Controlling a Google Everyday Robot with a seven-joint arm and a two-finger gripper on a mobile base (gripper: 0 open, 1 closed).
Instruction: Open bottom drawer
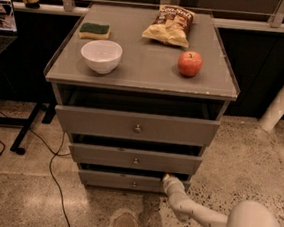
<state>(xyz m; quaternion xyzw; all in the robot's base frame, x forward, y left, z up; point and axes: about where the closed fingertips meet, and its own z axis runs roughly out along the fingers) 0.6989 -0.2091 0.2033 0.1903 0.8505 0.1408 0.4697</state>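
No text can be read

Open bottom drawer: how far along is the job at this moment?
Approach looks done: the gripper sits at the top edge of the narrow grey wooden bottom drawer, right of its small round metal knob. In hand: apparently getting purchase on that edge. Left: the pull itself; only a slim dark gap shows above the drawer front, so it looks barely opened, if at all.

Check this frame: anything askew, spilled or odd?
Nothing is spilled or damaged. One oddity: the hand is at the top right edge of the bottom drawer, away from its centre knob. A round ring mark shows on the floor just in front.
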